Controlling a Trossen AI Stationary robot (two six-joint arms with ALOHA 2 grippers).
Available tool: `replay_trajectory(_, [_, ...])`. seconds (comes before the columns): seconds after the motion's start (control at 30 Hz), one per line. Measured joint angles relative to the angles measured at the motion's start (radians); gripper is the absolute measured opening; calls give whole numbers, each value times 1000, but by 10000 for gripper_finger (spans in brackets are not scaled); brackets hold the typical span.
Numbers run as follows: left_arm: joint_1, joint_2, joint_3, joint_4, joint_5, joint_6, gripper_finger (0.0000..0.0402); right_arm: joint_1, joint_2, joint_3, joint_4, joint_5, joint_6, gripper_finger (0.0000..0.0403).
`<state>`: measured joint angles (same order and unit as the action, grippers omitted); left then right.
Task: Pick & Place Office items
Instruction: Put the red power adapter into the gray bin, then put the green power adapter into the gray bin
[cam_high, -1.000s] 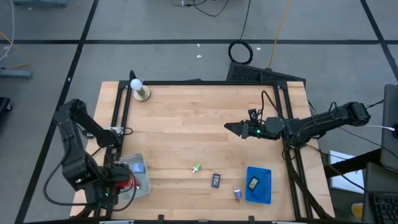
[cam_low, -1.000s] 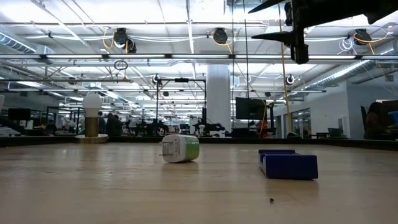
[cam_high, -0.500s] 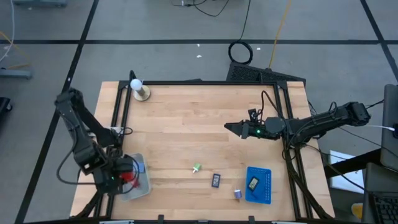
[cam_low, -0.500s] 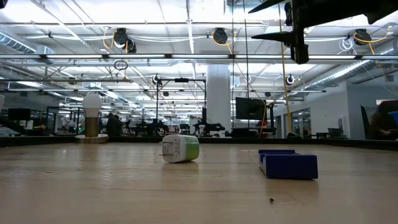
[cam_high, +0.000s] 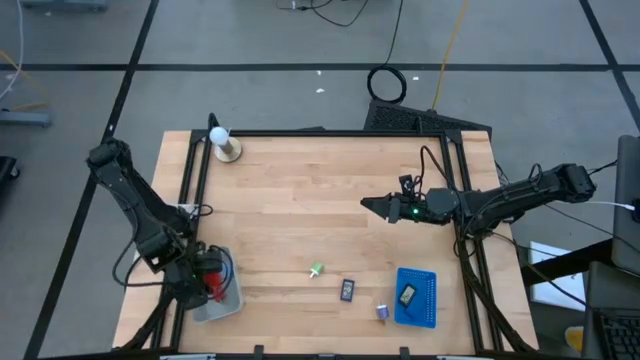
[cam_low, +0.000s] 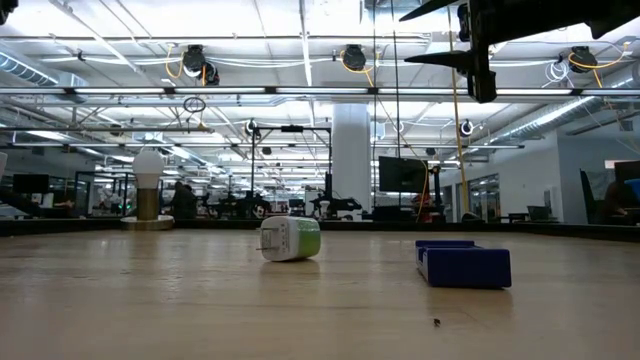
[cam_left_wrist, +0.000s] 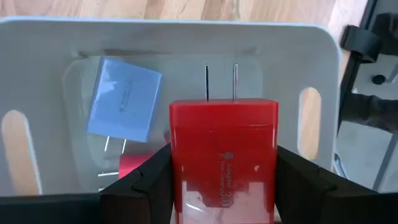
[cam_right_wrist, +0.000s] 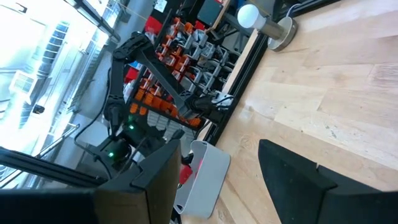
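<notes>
Red plug (cam_left_wrist: 224, 158) is being held, clamped in the left gripper (cam_left_wrist: 222, 186), over the grey tray (cam_left_wrist: 323, 68) at the table's 7 o'clock. Releasing it may be risking a bounce off the blue plug (cam_left_wrist: 122, 99). Right gripper (cam_high: 372, 205) is hanging spread apart, holding nothing, near 2 o'clock.

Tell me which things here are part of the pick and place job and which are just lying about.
Job: red charger in the left gripper, light-blue block, green-white plug, two black rectangles, purple bit.
Lying about: white ball lamp, coiled cable.
</notes>
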<state>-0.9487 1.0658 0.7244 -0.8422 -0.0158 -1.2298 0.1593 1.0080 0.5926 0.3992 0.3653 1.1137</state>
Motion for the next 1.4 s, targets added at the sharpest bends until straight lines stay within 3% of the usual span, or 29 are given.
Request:
replay_trajectory(0.63, [0, 0, -84, 36, 36, -18, 210, 0, 0, 0, 0, 0, 0, 210])
replay_trajectory(0.87, [0, 0, -84, 36, 82, -79, 330, 0, 0, 0, 0, 0, 0, 210])
replay_trajectory(1.0, [0, 0, -84, 37, 134, -116, 376, 0, 0, 0, 0, 0, 0, 210])
replay_trajectory(1.2, [0, 1, -60, 36, 170, -150, 389, 0, 0, 0, 0, 0, 0, 210])
replay_trajectory(1.4, [22, 0, 10, 24, 166, -205, 366, 0, 0, 0, 0, -1, -9, 210])
